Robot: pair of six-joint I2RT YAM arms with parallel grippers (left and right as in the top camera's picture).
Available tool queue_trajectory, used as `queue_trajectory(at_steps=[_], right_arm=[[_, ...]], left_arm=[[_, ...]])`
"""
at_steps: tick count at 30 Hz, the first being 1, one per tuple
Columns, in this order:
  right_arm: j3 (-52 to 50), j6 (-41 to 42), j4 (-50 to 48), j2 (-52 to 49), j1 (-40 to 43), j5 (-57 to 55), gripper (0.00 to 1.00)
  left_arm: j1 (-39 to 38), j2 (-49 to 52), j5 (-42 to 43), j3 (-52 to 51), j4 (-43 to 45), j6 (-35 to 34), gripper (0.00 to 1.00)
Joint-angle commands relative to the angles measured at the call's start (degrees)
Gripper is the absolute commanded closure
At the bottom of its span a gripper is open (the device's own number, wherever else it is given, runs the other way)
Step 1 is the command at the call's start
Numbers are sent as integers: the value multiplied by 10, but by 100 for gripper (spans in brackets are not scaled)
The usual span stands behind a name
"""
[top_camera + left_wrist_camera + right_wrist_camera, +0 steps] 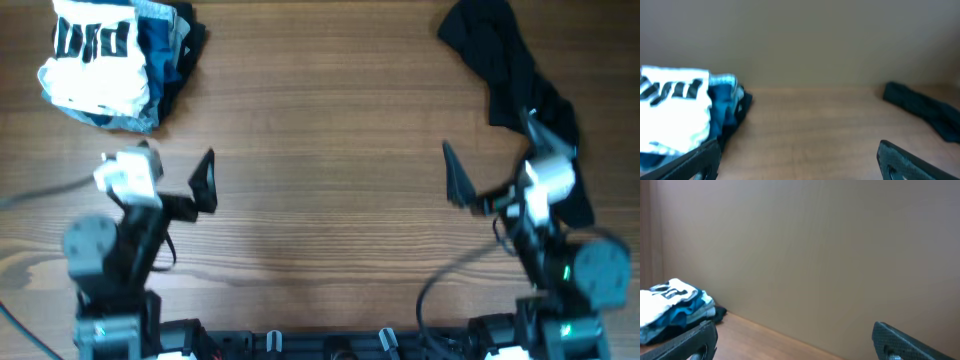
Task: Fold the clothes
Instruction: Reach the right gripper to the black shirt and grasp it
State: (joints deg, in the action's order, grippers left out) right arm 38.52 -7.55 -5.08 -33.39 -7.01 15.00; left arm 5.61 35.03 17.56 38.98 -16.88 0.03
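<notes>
Clothes (pixel 500 60), meaning one plain black garment, lie crumpled and unfolded at the far right of the wooden table (pixel 320 120). Seen from overhead, the garment runs as a rumpled band from the far edge down along the right side. Its lower end reaches under the right arm.

The right gripper (pixel 497 175) stands wide open and holds nothing. Its inner finger (pixel 455 178) is over bare wood to the left of the garment, clearly apart from it. The white wrist body overlaps the lower part of the black fabric in the overhead view. The outer finger is well above the cloth, though dark finger and dark fabric merge there. The right wrist view shows only the two spread fingertips, the wall and the far pile, with no black garment between the fingers.

The left gripper (pixel 165 172) is also wide open and empty, near the left front of the table. It is well apart from the clothes, which lie across the table on its far right. In the left wrist view the garment shows as a dark strip at the right, beyond the right fingertip (pixel 905 159).

A separate pile sits in the far left corner, just beyond the left gripper. It has a white black-striped garment (pixel 95 65) on top and blue pieces (pixel 165 45) beside and under it.
</notes>
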Motion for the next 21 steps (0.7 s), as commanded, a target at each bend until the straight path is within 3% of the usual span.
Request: queue_trajectory(at_steps=[1, 7, 11, 15, 21], right_arm=[[131, 0, 63, -122, 2, 22, 0], [348, -14, 242, -322, 2, 31, 0], [444, -52, 346, -428, 2, 31, 0], [462, -91, 376, -489, 2, 21, 0], [462, -87, 406, -578, 12, 13, 0]], left_arm=[[-2, 101, 9, 113, -62, 9, 0], [-2, 238, 9, 230, -171, 9, 0], [-2, 291, 9, 246, -190, 9, 0], [-2, 321, 9, 246, -194, 9, 0], [-2, 375, 16, 246, -201, 8, 0]])
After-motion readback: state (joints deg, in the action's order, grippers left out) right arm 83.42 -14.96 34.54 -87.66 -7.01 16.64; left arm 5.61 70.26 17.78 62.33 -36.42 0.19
